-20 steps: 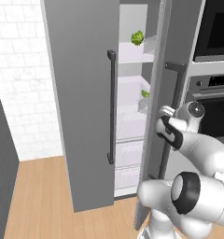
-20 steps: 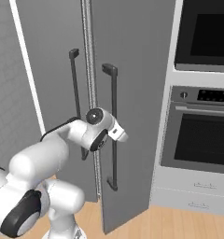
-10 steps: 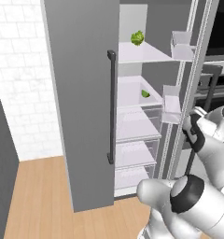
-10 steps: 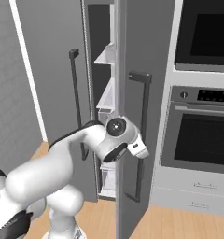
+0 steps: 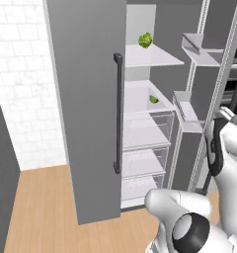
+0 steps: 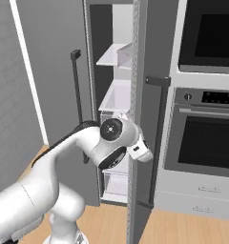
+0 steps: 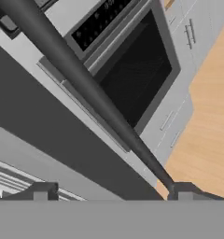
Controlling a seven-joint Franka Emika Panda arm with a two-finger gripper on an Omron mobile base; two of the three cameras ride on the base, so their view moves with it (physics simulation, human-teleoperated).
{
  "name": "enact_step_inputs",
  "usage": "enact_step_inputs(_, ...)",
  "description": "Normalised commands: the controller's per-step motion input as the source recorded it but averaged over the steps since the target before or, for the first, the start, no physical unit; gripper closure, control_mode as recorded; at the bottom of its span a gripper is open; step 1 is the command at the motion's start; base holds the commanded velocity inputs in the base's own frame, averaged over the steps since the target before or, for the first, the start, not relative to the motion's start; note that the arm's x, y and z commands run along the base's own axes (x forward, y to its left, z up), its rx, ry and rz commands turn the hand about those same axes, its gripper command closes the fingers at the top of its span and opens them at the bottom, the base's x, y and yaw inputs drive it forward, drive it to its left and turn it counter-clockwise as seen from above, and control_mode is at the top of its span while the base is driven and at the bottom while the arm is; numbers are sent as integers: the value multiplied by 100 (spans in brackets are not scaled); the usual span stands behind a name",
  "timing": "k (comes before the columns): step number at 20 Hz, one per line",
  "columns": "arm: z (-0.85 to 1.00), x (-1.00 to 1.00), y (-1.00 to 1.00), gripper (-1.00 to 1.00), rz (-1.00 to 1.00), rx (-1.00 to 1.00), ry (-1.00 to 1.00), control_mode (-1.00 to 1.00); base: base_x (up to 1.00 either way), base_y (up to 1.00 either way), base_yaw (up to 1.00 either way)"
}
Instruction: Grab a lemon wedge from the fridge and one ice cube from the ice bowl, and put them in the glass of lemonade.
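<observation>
Showing fridge [image 5: 91, 108] right door swung wider than before; lemon wedge [image 5: 153, 99] at middle shelf's right edge; jaws [image 7: 111, 192] spread beside door handle [image 7: 86, 84], gripping nothing.

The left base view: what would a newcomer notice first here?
The fridge stands with its right door swung wide open, showing white shelves and clear drawers. A ruffled leafy clump sits on the top shelf, and the small lemon wedge lies on the shelf below, toward the right.

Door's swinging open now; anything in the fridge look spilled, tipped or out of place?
Nothing stands out. Inside the tall grey fridge, the small yellow-green lemon wedge lies on the middle white shelf, a ruffled leafy green clump sits above it, and the clear drawers look shut.
</observation>
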Motion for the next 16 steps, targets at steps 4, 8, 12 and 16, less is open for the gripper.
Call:
enact_step_inputs(4,96,-47,67,-100,14,-14,-7,-100,0,0,0)
enact_step_inputs(8,83,-5,92,-100,5,-21,0,-100,0,0,0)
enact_step_inputs(12,42,43,100,-100,-3,-31,1,-100,0,0,0)
enact_step_inputs(16,0,100,76,-100,-33,-36,13,-100,0,0,0)
